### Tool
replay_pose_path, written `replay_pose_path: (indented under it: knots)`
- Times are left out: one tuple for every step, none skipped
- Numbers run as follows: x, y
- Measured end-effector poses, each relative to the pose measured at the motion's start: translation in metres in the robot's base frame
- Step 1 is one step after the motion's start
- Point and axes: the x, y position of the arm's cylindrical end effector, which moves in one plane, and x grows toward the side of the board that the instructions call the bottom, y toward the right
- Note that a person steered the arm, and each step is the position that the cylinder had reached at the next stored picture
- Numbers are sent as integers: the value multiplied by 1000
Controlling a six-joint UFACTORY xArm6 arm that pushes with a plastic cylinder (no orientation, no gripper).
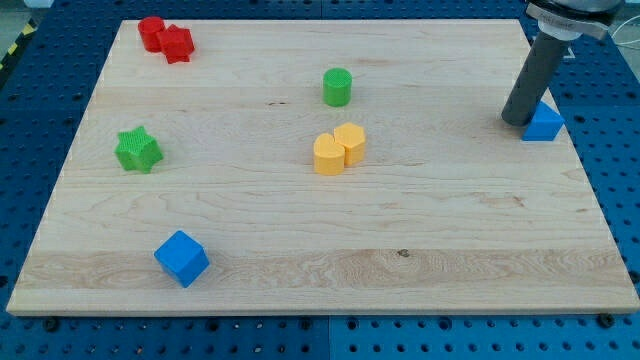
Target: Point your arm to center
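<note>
My tip [516, 120] at the board's [300, 215] right edge, seemingly touching a triangular block [545, 124].

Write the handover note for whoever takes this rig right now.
My tip rests at the view's right edge of the wooden board, touching or nearly touching the left side of the blue triangular block.
Board centre lies around the two touching yellow blocks, below the green cylinder.
Done: nothing visible; the tip is far from centre.
Left: slide the tip towards the view's left to the middle, probably stopping short of the yellow pair.
</note>
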Motion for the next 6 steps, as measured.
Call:
replay_pose_path:
  knots:
    - [0,-12]
    - [0,-27]
    - [3,-33]
    - [3,-40]
    - [3,-51]
    - [5,-67]
